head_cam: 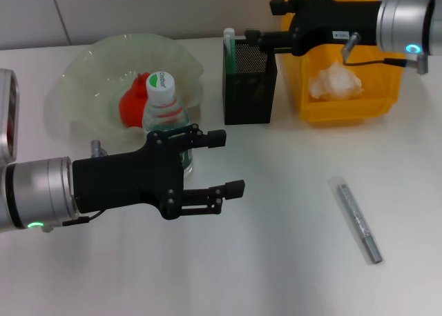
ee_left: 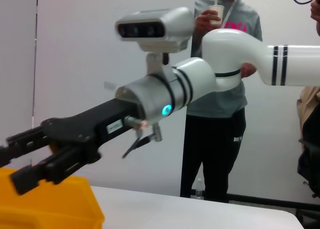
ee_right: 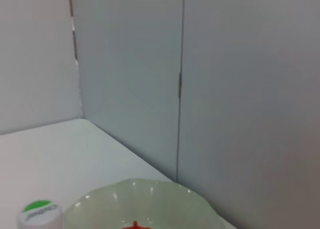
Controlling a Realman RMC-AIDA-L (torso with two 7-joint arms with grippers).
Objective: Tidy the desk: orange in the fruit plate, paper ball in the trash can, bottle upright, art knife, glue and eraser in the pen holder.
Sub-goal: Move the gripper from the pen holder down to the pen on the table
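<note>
Late in the tidy-up — right arm over the pen holder, art knife not yet stowed.

Nearest in the head view, the left gripper [head_cam: 221,164] hangs near the centre with its jaws apart and empty, just beside the upright bottle [head_cam: 166,116]. At 4 o'clock lies the grey metal rod [head_cam: 358,221], probably the knife, alone on the table [head_cam: 290,274]; fetching it looks like the next move and calls for a low pinch across its length. Farther off, the orange [head_cam: 132,102] sits in the fruit plate [head_cam: 83,88], the glue [head_cam: 229,47] stands in the pen holder [head_cam: 250,81], and the paper ball [head_cam: 335,81] lies in the trash can [head_cam: 345,109]. The right gripper [head_cam: 255,36] is at the holder's rim; the left wrist view also shows its fingers [ee_left: 25,154] — slightly parted, holding nothing visible. The eraser is not seen.
</note>
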